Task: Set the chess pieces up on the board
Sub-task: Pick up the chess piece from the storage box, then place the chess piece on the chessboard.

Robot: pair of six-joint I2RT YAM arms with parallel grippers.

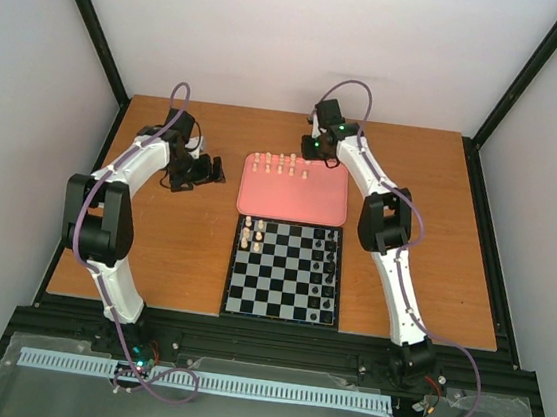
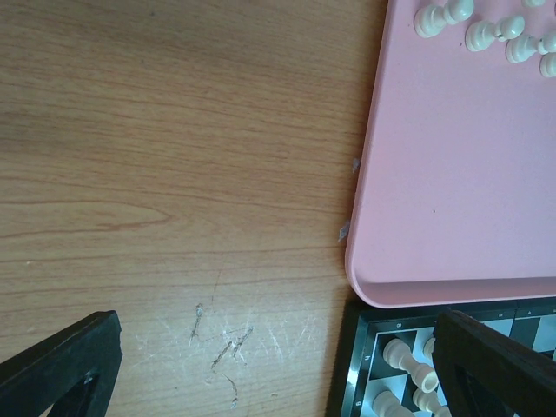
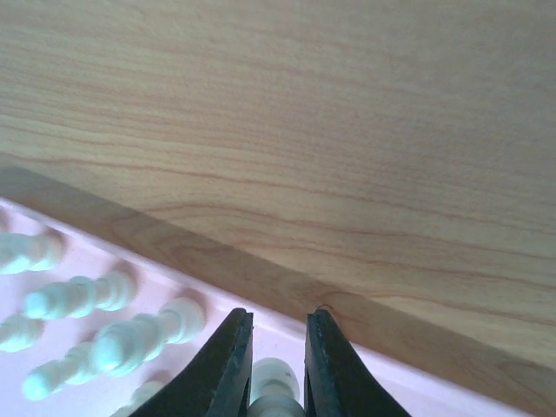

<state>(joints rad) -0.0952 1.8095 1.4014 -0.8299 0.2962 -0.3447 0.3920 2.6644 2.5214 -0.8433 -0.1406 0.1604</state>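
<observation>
early going: most of the cream set has yet to cross from tray to board

you've got a handful of chess pieces (image 1: 252, 234) standing at the board's (image 1: 279, 289) far left corner, and black pieces (image 1: 328, 270) line its right edge. two short rows of cream ones wait along the far side of the pink tray (image 1: 292, 205), nothing else in it. your right gripper (image 3: 278, 321) is down at the tray's far right corner, pinching the head of a cream piece (image 3: 274, 382). the left gripper (image 2: 278, 373) hangs spread wide over the table (image 2: 174, 174) just beside the tray, holding nothing. by my read, well under half done.
</observation>
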